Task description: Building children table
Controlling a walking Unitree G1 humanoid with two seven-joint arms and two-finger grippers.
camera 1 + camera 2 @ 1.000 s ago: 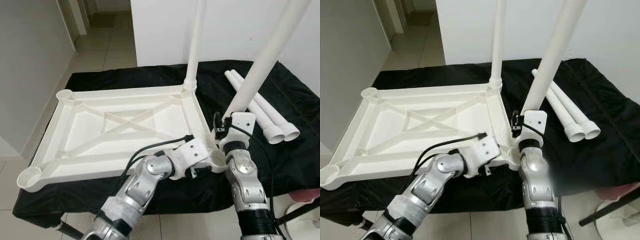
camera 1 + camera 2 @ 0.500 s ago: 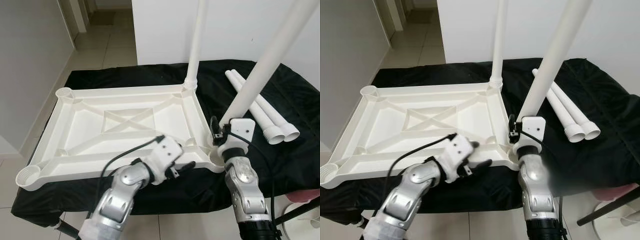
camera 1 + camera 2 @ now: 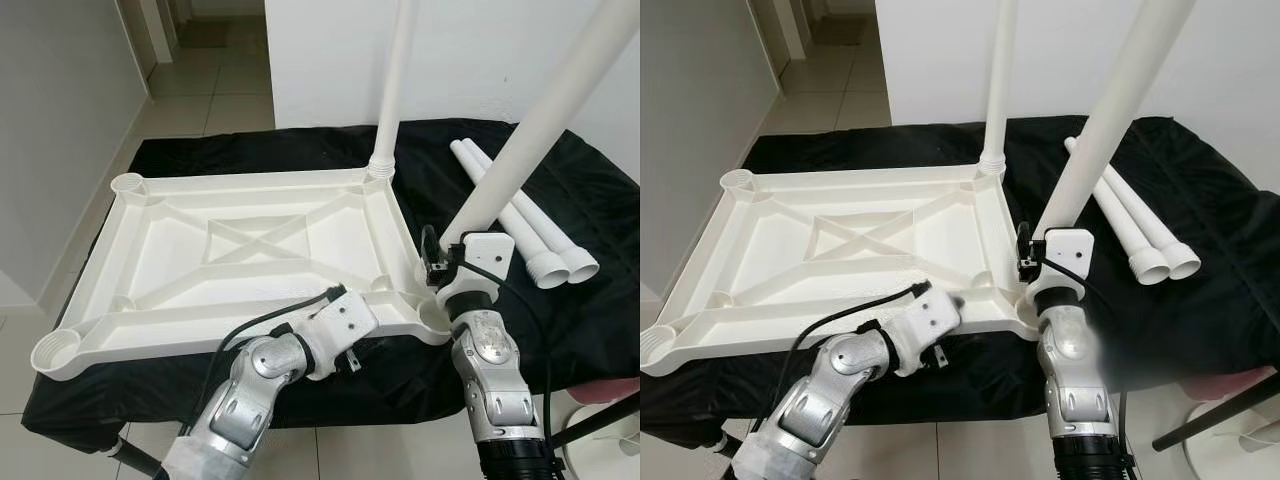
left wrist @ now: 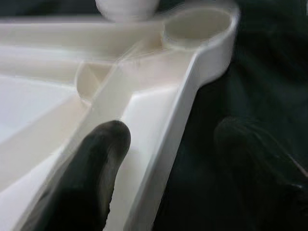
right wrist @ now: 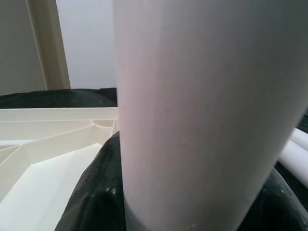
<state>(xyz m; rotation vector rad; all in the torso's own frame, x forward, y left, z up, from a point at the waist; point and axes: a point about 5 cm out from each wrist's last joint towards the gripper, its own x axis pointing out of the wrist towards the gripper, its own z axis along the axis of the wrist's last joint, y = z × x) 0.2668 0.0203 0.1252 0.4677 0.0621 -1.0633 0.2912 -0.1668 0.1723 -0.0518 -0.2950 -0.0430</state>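
Left eye view: fitting second leg (image 3: 520, 150), clamped in right gripper (image 3: 452, 262), into tabletop (image 3: 250, 250) socket (image 3: 432, 318) at 5 o'clock; left gripper (image 4: 168, 163), wide, straddling rim. Next: seat squarely, press down.

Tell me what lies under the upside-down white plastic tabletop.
A black cloth shows all around the upside-down white plastic tabletop and hangs past its near edge. Whatever the cloth covers, and the patch directly beneath the tabletop, is hidden.
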